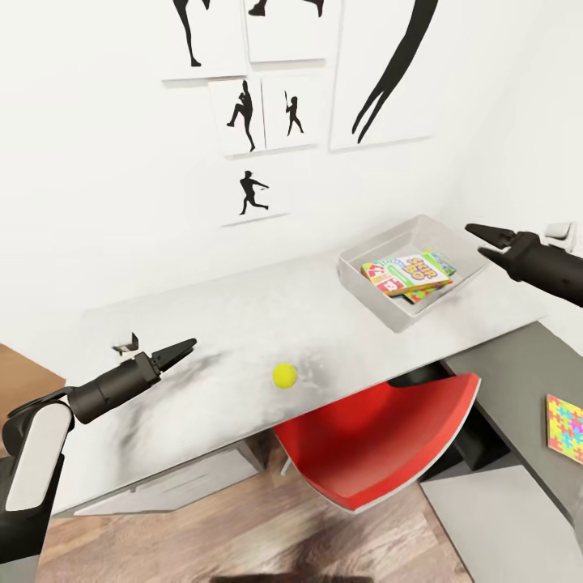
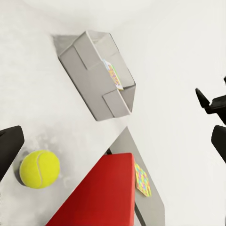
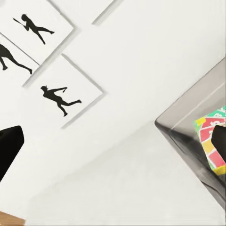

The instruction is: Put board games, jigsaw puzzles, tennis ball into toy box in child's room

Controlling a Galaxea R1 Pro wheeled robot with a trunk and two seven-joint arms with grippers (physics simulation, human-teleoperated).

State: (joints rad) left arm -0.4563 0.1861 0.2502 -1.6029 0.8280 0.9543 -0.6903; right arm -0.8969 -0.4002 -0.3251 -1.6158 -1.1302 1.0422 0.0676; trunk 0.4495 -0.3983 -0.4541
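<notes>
A red chair (image 1: 380,445) sits nearest, tucked under the white surface (image 1: 243,324), with the tennis ball (image 1: 284,375) near its front edge. The left tool (image 1: 188,346) hovers left of the ball, fingers apart and empty. Farther right, the toy box (image 1: 372,300) holds board games (image 1: 405,274), and the right tool (image 1: 483,235) hangs open beside it.

One long white-topped table (image 1: 202,324) carries one shallow light grey rectangular toy box (image 1: 364,283) at its far right corner. Inside that toy box lie printed cardboard board games (image 1: 409,274); at least two overlapping boxes can be told, the exact number not. One small yellow-green tennis ball (image 1: 284,375) sits near the table's front edge. One square jigsaw puzzle box with a yellow, pink, blue and green piece pattern (image 1: 565,427) lies on one lower dark grey-topped cabinet (image 1: 518,364). One red chair (image 1: 380,445) stands at the table's front edge. Six white wall pictures with black silhouettes (image 1: 251,194) hang above.
</notes>
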